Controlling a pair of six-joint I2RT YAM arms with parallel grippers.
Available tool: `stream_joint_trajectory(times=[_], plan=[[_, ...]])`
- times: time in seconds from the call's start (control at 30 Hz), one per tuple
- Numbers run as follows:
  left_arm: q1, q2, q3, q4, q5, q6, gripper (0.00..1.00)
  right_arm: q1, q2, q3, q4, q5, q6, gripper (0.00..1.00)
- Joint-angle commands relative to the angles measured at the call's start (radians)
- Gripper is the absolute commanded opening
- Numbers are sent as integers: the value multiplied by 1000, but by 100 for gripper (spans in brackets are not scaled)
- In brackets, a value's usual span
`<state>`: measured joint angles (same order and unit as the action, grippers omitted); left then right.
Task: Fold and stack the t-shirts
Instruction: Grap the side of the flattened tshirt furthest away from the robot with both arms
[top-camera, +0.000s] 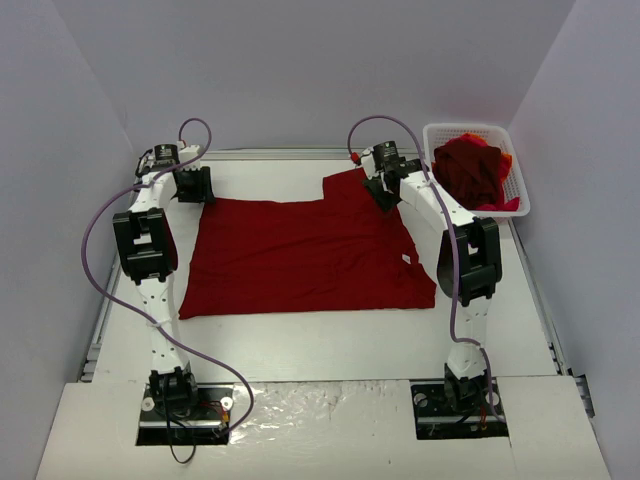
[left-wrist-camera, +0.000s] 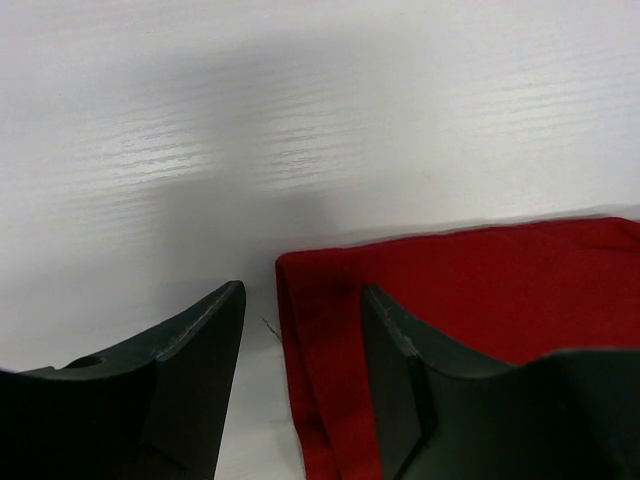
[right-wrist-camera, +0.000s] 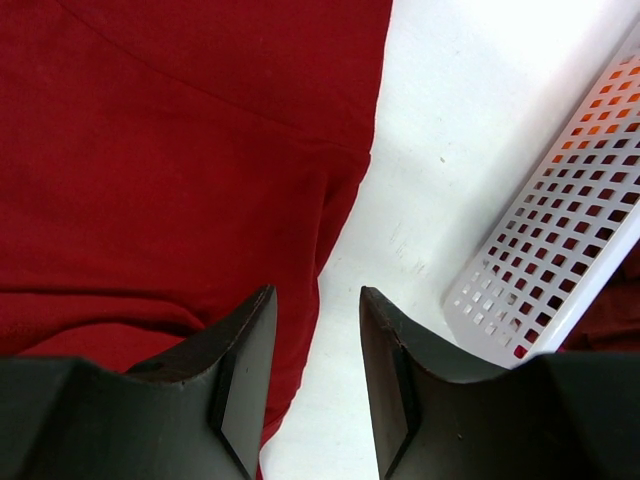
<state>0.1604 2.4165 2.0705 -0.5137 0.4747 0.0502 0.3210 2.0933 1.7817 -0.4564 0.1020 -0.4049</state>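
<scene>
Two arms reach out from the near edge. One shirt (top-camera: 300, 260) lies spread flat between them. The left gripper (left-wrist-camera: 302, 295) and right gripper (right-wrist-camera: 316, 295) hover half-open and empty at its far corners. Folding seems about to start, and the next move calls for pinching both corners. Beyond, one basket (top-camera: 470, 127) holds a heap (top-camera: 470, 170) of more shirts, number unclear.

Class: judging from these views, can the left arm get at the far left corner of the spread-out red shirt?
Probably yes. The left gripper is right at that corner of the t-shirt, its jaws open astride the shirt's edge, and the wrist view shows nothing between them.
</scene>
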Motion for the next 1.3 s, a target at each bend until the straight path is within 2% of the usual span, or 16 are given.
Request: stream_joint_trajectory(times=[0.0, 0.2, 0.33, 0.77, 0.87, 0.9, 0.93, 1.1, 1.2, 1.27], plan=[[4, 7, 37, -28, 8, 10, 49, -7, 19, -4, -21, 28, -9, 35], [-9, 13, 30, -40, 4, 26, 47, -7, 25, 1, -21, 42, -12, 34], [-36, 13, 31, -63, -60, 43, 41, -7, 28, 5, -21, 54, -15, 33], [-110, 27, 23, -109, -232, 106, 40, -10, 28, 1, -21, 71, -23, 33], [-119, 36, 25, -109, -290, 109, 31, -13, 25, 1, -19, 71, -25, 32], [-119, 38, 30, -112, -304, 111, 23, -14, 24, -1, -19, 71, -25, 33], [-121, 39, 30, -114, -315, 114, 20, -14, 24, -2, -19, 71, -25, 32], [-124, 30, 8, -105, -352, 117, 14, -16, 30, -5, -19, 70, -25, 32], [-124, 1, -29, -69, -370, 112, 4, -16, 37, 2, -19, 70, -23, 33], [-125, -8, -41, -69, -366, 112, 2, -16, 43, 18, -19, 70, -20, 33]])
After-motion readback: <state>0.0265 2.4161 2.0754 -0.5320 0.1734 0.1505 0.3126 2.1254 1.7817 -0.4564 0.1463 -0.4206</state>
